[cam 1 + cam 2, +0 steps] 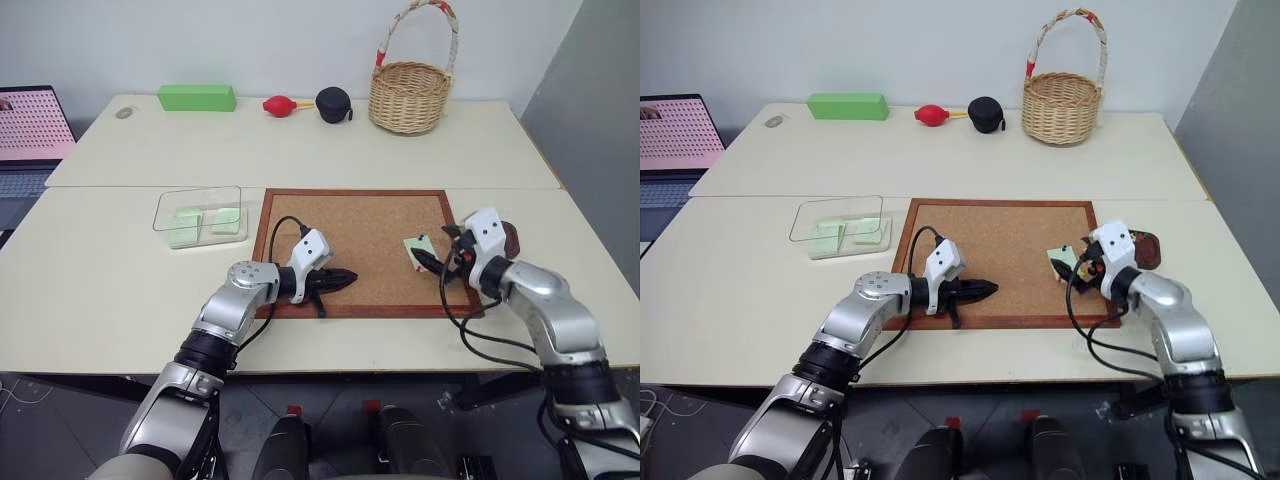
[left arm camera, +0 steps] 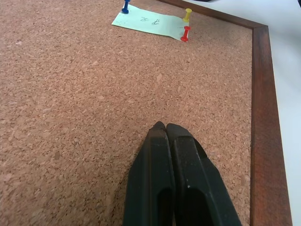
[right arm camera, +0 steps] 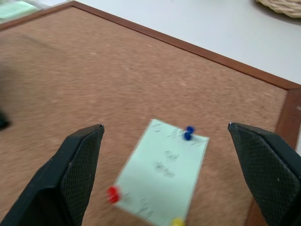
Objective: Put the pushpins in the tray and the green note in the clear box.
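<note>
Presently I log: green note [image 3: 160,176], handwriting illegible, pinned to corkboard [image 2: 70,117] by 3 pushpins [image 3: 188,133]. Left fingers [image 2: 164,141] shut, empty; right fingers [image 3: 84,160] wide apart over note.

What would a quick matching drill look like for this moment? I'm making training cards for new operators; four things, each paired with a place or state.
Things:
1. green note
2. left gripper
3. right gripper
4. clear box

Places or states:
A. open, fingers either side of the note
B. on the table beside the cork board, pale green slips inside
C. pinned to the cork board with blue, red and yellow pushpins
D. shut, empty, over bare cork

Pairs: 1-C, 2-D, 3-A, 4-B
</note>
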{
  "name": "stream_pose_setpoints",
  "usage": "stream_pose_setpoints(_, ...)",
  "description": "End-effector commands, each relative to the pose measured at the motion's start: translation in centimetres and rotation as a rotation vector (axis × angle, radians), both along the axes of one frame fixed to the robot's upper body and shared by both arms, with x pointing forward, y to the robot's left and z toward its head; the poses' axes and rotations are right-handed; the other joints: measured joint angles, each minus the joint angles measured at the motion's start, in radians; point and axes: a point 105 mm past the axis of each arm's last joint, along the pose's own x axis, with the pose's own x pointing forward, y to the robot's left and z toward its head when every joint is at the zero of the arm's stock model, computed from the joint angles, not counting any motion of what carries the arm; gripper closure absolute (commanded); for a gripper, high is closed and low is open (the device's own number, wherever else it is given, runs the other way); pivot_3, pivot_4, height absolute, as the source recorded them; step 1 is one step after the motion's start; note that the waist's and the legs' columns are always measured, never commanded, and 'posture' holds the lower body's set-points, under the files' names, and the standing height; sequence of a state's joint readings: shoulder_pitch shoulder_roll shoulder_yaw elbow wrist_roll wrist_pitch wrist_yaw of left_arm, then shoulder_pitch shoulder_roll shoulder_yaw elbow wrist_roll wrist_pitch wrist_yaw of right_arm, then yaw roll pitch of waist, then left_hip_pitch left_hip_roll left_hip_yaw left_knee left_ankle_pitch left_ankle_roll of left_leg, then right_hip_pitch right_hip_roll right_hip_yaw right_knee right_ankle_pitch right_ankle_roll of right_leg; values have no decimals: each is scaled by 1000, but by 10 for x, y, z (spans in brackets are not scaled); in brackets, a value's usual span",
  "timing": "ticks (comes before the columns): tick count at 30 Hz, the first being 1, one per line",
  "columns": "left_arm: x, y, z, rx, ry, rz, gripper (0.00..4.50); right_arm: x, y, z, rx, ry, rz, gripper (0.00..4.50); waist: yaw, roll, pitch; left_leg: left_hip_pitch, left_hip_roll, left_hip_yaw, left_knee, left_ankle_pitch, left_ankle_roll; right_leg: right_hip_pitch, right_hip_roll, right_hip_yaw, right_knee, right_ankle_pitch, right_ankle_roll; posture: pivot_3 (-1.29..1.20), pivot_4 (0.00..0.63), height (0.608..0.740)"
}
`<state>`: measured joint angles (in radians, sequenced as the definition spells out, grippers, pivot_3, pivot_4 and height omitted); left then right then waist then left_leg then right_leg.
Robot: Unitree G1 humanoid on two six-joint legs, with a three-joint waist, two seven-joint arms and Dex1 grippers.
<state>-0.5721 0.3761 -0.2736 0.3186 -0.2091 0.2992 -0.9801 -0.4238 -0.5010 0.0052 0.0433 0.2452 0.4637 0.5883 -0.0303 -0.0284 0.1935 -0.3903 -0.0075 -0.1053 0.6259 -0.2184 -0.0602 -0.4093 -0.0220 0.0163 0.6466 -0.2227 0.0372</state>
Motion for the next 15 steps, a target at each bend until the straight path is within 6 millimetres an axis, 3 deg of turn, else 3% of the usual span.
stream_pose_setpoints(1, -3, 2, -8, 40, 9, 1, 4471, 17, -1, 3, -39, -13, -5, 0, 0, 1, 0, 0, 0, 0, 0, 0, 0, 0, 0, 0, 0, 0, 0, 0, 150, 740)
stream_pose_setpoints(6, -4, 3, -9, 44, 8, 5, 4500, 26, 3, 1, -71, -12, 21, 583, -1, 1, -1, 0, 0, 0, 0, 0, 0, 0, 0, 0, 0, 0, 0, 0, 150, 740)
stream_pose_setpoints(15, -5, 6, -9, 50, 8, 15, 4500, 33, 10, -3, -69, -14, 32, 2505, -3, 1, -1, 0, 0, 0, 0, 0, 0, 0, 0, 0, 1, 0, 0, 0, 150, 740)
